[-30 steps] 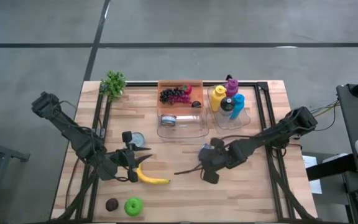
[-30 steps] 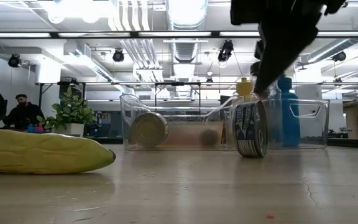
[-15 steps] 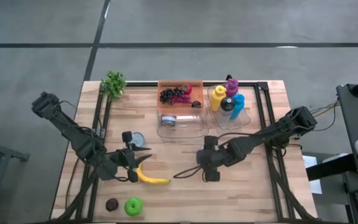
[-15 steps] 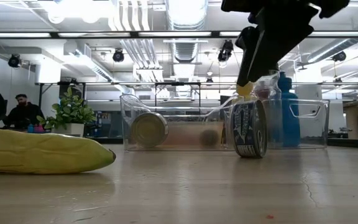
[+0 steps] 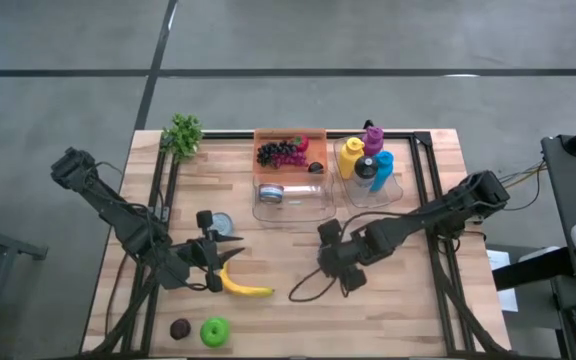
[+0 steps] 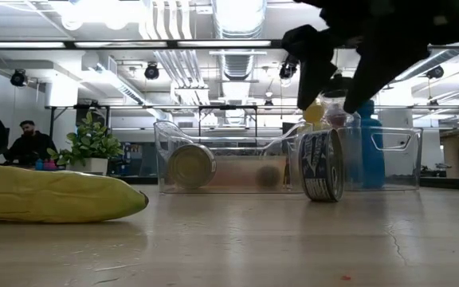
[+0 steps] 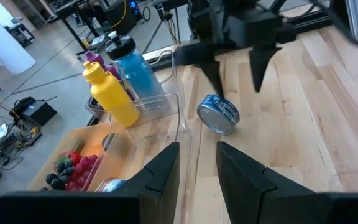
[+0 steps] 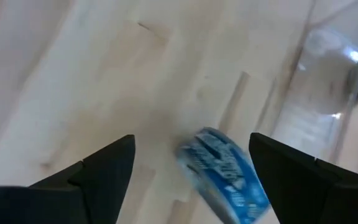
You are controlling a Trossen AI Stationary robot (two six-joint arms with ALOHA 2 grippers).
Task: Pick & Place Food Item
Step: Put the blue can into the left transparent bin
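High view: your right gripper stands wide apart above the table, holding nothing; your left gripper waits narrowly parted by the banana. Low and wrist views: the blue-labelled can lies on its side beside the clear bin, its lettering unreadable.

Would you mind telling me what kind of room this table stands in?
Probably a lab or workshop: exposed ceiling ducts and track lights overhead, a person seated at a desk behind, cables and gear on the floor.
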